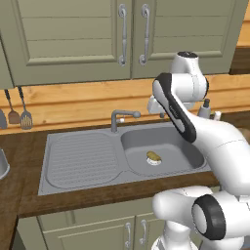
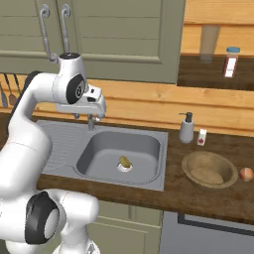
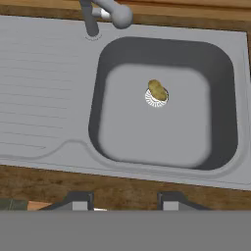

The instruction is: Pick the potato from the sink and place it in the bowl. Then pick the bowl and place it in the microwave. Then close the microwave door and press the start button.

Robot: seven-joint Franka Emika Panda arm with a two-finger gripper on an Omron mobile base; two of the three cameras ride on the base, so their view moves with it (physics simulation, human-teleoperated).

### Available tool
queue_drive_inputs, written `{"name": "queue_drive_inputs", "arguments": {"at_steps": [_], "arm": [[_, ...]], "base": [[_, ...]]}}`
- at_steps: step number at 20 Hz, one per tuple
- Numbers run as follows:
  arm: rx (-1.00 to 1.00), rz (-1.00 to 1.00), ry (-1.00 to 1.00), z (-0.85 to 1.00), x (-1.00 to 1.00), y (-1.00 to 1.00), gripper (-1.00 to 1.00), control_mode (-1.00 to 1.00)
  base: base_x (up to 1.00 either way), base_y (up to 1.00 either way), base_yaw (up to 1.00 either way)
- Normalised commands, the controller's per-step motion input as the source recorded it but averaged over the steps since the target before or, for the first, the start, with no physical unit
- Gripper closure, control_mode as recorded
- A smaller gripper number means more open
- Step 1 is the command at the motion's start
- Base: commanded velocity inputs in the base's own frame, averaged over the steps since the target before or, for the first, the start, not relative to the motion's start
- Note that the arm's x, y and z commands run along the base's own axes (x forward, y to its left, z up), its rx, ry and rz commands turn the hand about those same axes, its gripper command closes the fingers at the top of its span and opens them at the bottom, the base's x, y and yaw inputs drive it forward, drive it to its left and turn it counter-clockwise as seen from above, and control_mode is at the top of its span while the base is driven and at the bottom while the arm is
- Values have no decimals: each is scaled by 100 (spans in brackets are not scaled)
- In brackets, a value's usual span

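I have the hand parked high over the grey matte metal sink (image 3: 59,98), its camera looking straight down into the basin, which I read as a line-up for the first pick. The jaws (image 3: 125,201) are parted with nothing between them; the two dark tips frame only the brown wooden tabletop (image 3: 122,188) at the sink's near edge.

The small oval yellowish-brown potato (image 3: 157,89) lies in the bottom of the basin, resting on the pale drain ring, well apart from the walls. That leaves room on every side, so I judge a straight drop onto it should be possible, though a round potato on a ring may roll when touched.

The wide round wooden bowl (image 2: 210,169) sits on the tabletop to the right of the sink, near a grey soap dispenser (image 2: 186,128). I see nothing of the task in it yet; its pale floor looks bare. A small reddish round thing (image 2: 246,173) lies just beside its rim.
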Motion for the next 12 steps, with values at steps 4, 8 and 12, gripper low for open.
{"name": "queue_drive_inputs", "arguments": {"at_steps": [4,8,12], "arm": [[0,0,-8,0,-53,-4,-100,-100],[0,0,-7,-8,-86,-6,-100,-100],[0,6,-1,-33,-23,-37,-100,-100]], "base": [[0,0,0],[0,0,0],[0,0,0]]}}
